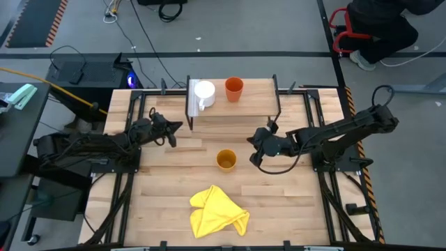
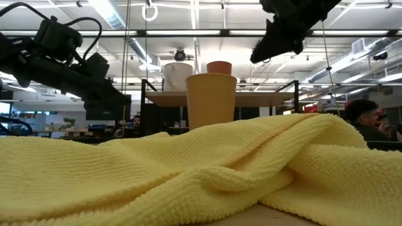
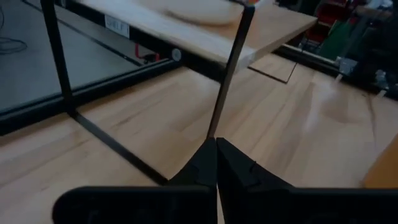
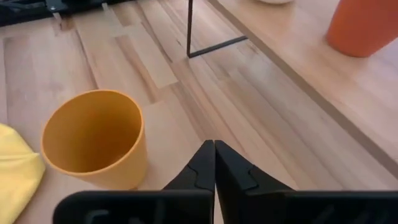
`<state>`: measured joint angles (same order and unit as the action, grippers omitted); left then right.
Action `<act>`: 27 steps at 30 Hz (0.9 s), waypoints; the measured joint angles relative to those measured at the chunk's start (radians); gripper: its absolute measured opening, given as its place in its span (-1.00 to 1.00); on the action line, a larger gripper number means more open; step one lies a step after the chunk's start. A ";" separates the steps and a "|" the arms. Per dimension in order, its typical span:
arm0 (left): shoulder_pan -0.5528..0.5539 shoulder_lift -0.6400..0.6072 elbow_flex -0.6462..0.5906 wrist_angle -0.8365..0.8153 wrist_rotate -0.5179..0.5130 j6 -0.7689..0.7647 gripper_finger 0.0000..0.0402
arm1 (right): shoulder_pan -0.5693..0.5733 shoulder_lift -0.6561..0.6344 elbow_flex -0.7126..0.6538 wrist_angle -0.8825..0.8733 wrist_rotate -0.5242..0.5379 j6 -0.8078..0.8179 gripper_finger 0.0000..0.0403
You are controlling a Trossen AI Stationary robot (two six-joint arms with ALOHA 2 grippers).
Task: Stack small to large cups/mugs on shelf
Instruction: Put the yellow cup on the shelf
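Note:
The white mug [image 1: 203, 92] and the red-orange cup [image 1: 233, 88] stand upright, side by side, on the shelf [image 1: 237, 108], a light-wood board on thin black legs at the table's far side. The yellow-orange cup [image 1: 226, 160] stands upright on the tabletop in front of the shelf; it also shows in the right wrist view [image 4: 94, 140]. My right gripper [image 1: 254, 144] hovers just right of that cup, shut, touching nothing. My left gripper [image 1: 174, 132] is shut near the shelf's left front leg [image 3: 227, 74], holding nothing.
A crumpled yellow cloth [image 1: 217, 211] lies near the table's near edge and fills the foreground of the low view [image 2: 188, 169]. Bare tabletop [image 1: 174, 174] lies between the arms around the yellow-orange cup. A person [image 2: 367, 122] sits beyond the table.

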<state>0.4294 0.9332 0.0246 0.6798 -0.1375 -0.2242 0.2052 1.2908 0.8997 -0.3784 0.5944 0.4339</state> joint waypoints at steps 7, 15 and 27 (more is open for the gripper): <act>0.000 0.075 0.002 0.108 0.000 -0.001 -0.97 | -0.028 0.024 0.000 0.078 -0.094 -0.018 -0.97; 0.000 0.134 0.002 0.143 0.000 -0.018 -0.90 | -0.085 0.022 0.002 0.133 -0.243 0.002 -0.95; 0.000 0.148 0.002 0.140 0.000 -0.020 -0.93 | -0.087 0.026 0.002 0.150 -0.488 0.016 -0.93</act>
<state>0.4294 1.0809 0.0269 0.8200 -0.1375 -0.2440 0.1182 1.3167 0.9012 -0.2284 0.1063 0.4496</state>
